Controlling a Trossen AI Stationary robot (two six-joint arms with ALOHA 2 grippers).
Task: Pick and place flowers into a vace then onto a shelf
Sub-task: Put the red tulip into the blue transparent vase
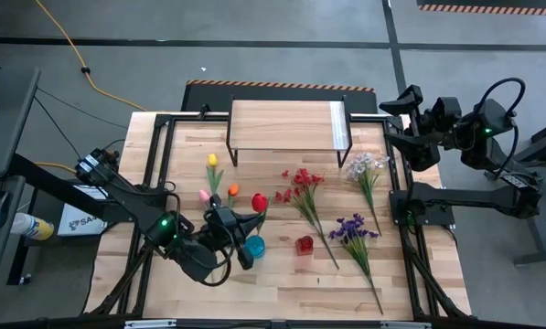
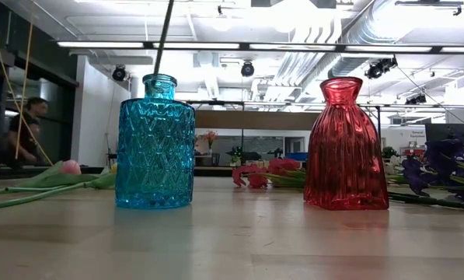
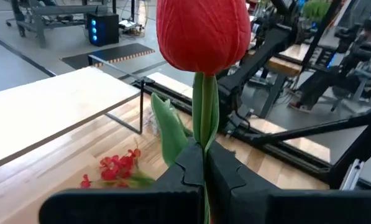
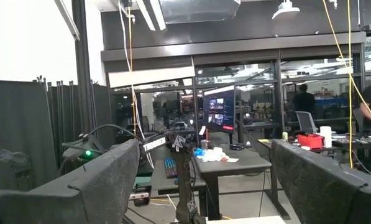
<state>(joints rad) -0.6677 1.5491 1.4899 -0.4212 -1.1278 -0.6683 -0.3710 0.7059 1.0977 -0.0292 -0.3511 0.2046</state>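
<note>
Left gripper (image 1: 239,222), closed on the stem of a red tulip (image 1: 259,201), hangs just above the blue vase (image 1: 254,246); red vase (image 1: 305,245) alongside. Remaining flowers (image 1: 305,194) lie before the shelf (image 1: 287,124). Right gripper (image 1: 399,102), fingers wide, waits empty at the table's far right edge.

The left arm reaches across the near left of the table, its left gripper (image 3: 204,168) pinched tight on the green stem of a red tulip (image 3: 201,31). The right arm waits folded at the far right edge, its right gripper (image 4: 197,174) spread wide.
</note>
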